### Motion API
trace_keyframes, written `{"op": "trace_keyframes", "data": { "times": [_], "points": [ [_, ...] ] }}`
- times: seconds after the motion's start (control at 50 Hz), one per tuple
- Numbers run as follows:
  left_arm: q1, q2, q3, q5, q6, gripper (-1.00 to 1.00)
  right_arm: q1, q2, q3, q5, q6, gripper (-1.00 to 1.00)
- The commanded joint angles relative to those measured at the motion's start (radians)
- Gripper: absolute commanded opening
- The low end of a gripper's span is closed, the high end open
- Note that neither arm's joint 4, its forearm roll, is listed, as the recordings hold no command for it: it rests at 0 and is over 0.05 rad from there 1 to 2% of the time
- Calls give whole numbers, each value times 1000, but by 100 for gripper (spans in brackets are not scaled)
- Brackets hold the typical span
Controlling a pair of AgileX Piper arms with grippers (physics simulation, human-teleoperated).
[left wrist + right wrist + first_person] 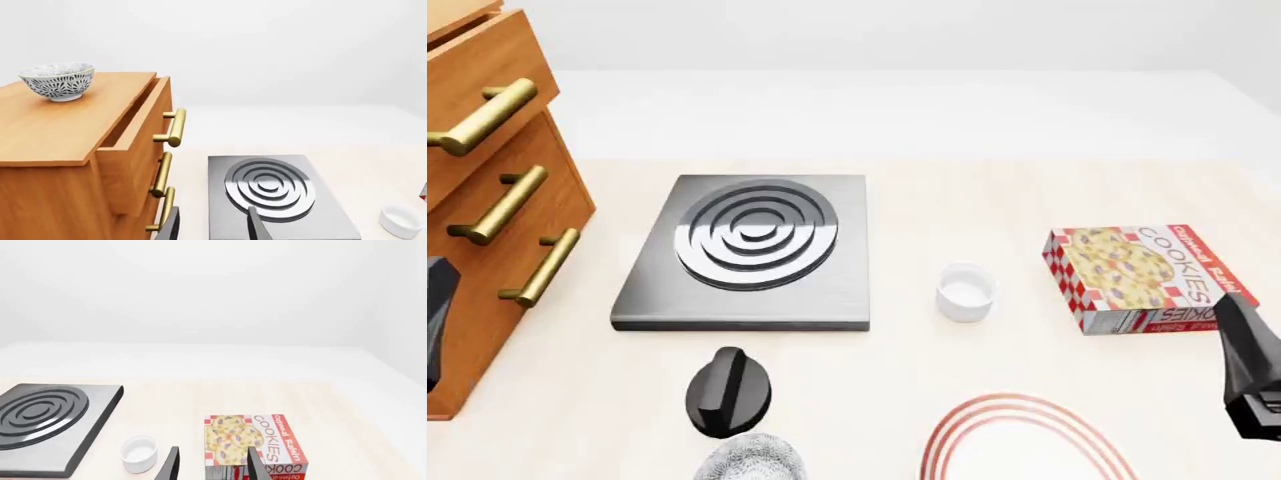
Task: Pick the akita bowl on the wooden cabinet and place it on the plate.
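Note:
The akita bowl [59,81] stands upright on top of the wooden cabinet [67,125], near the top's far corner; the front view cuts it off. My left gripper [213,231] is open and empty, raised in the air on the near side of the cabinet, looking down on its top and the bowl. Only the far rim of the plate [1021,402], with its red rings, shows at the front view's near edge. My right gripper [212,469] is open and empty, hanging just short of the cookie box, and shows at the right edge [1248,375].
The cabinet's top drawer [137,130] is pulled out a little. A grey stove [747,250] lies mid-table, with a small white cup [966,291] and a cookie box [1141,275] to its right. A black rounded object [729,390] and a second patterned bowl [750,462] sit near the front edge.

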Motion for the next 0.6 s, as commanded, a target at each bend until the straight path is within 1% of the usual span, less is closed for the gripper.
{"op": "trace_keyframes", "data": {
  "times": [0.02,0.06,0.08,0.1,0.18,0.2,0.26,0.28,0.32,0.38,0.4,0.42,0.48,0.5,0.52,0.54,0.56,0.6],
  "points": [
    [-16,-13,-131,101,7,100,0,-3,5,-2,-1,100],
    [-20,-6,-156,111,9,100,0,-4,6,-2,-1,100],
    [-25,4,-189,125,13,100,0,-4,6,-2,-1,100],
    [-25,5,-190,125,13,100,0,-4,6,-2,-1,100],
    [-18,31,-242,146,19,100,0,-5,7,-2,-1,100],
    [-4,39,-252,151,15,100,0,-6,7,-1,-1,100],
    [26,123,-291,168,-17,100,0,-6,7,-1,-1,100],
    [31,169,-322,179,-48,100,0,-6,7,-1,-1,100],
    [31,185,-335,185,-53,100,0,-6,7,-1,-1,100],
    [25,240,-379,204,-75,100,0,-6,7,-1,-1,100],
    [44,269,-410,214,-82,100,0,-6,7,-1,-1,100],
    [44,269,-410,215,-82,100,0,-6,7,-1,-1,100],
    [33,309,-460,236,-97,100,0,-7,7,-1,-1,100],
    [42,340,-497,250,-134,100,0,-7,7,-1,-1,100],
    [42,354,-511,254,-150,100,0,-7,7,-1,-1,100],
    [42,354,-511,254,-150,100,0,-7,7,-1,-1,100],
    [36,393,-542,262,-208,100,0,-7,7,-1,-1,100],
    [47,411,-581,266,-233,100,0,-7,7,-1,-1,100]
  ]
}}
